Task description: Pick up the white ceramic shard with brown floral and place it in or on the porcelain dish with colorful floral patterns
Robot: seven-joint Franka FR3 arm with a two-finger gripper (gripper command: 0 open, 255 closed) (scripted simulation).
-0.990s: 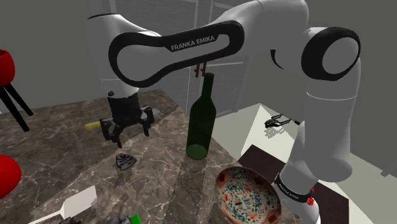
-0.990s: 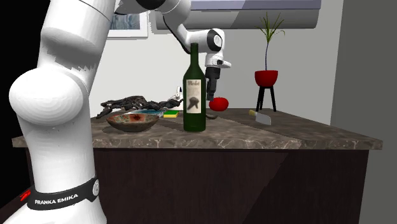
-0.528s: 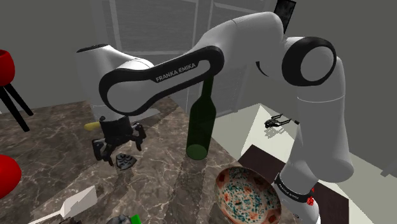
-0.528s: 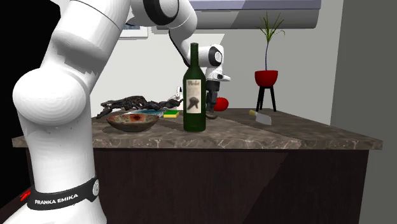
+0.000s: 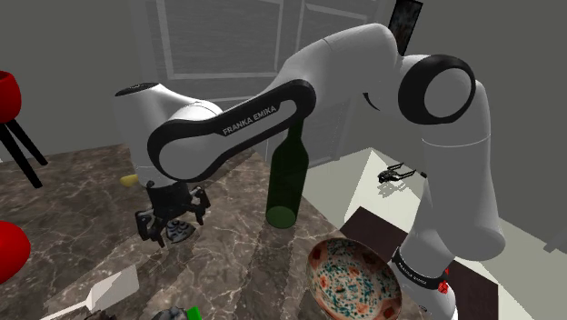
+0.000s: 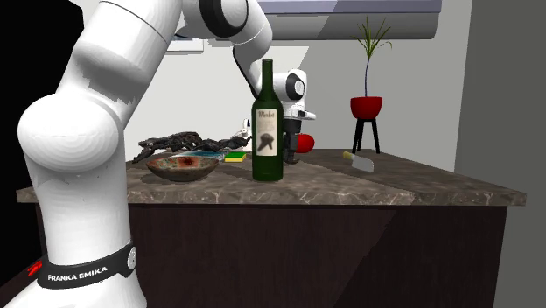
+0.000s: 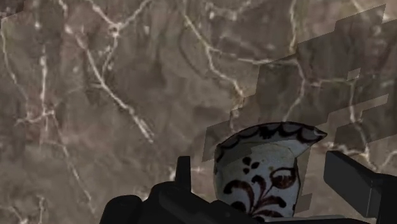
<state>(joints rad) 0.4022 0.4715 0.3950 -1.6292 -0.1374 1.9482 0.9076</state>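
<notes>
Well, in the second exterior view the black band (image 6: 80, 274) wrapped low on the white arm (image 6: 79, 131) said "FRANKA EMIKA". The same words ran along the arm in the shoulder view. The green bottle (image 6: 267, 131) had a pale label (image 6: 267, 131) with a dark picture on it, but its writing was too small to read. The bottle hid little of the gripper in that view.

In the wrist view the gripper (image 7: 265, 170) was spread apart. One black finger stood on each side of the shard (image 7: 257, 181), and neither one touched it. The shard was white with dark brown flowers. It lay flat on the brown stone counter (image 7: 95, 83), and its near edge was cut off by the gripper's body. The dish (image 5: 354, 280) with the coloured spots sat well apart from the shard, on the other side of the bottle.

Half a second before, the gripper hung a little higher, just beside the shard. It had since come down around it. The shard had not moved.
</notes>
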